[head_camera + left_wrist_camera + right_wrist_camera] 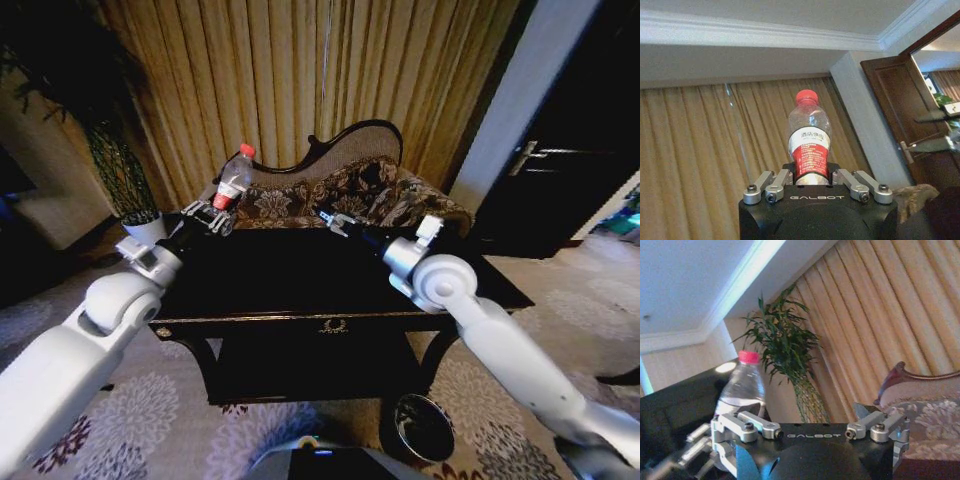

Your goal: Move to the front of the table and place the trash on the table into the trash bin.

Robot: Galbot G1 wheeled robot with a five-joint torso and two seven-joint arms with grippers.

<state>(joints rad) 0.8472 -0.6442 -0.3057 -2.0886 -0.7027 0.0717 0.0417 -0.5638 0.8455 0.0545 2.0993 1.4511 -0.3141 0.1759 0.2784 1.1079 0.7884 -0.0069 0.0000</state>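
A clear plastic bottle (pixel 233 180) with a red cap and red label is the piece of trash I can see. My left gripper (pixel 213 216) is shut on its lower part and holds it nearly upright above the far left corner of the dark glossy table (pixel 300 290). In the left wrist view the bottle (pixel 809 142) stands up between the fingers in front of the curtain. My right gripper (pixel 333 222) hovers over the far middle of the table, a short way to the right of the bottle (pixel 742 388). The round trash bin (pixel 424 428) stands on the carpet by the table's front right leg.
A carved floral sofa (pixel 350 190) stands just behind the table, with gold curtains behind it. A potted plant in a white pot (pixel 143 226) is at the far left. A dark door (pixel 560 150) is at the right. Patterned carpet surrounds the table.
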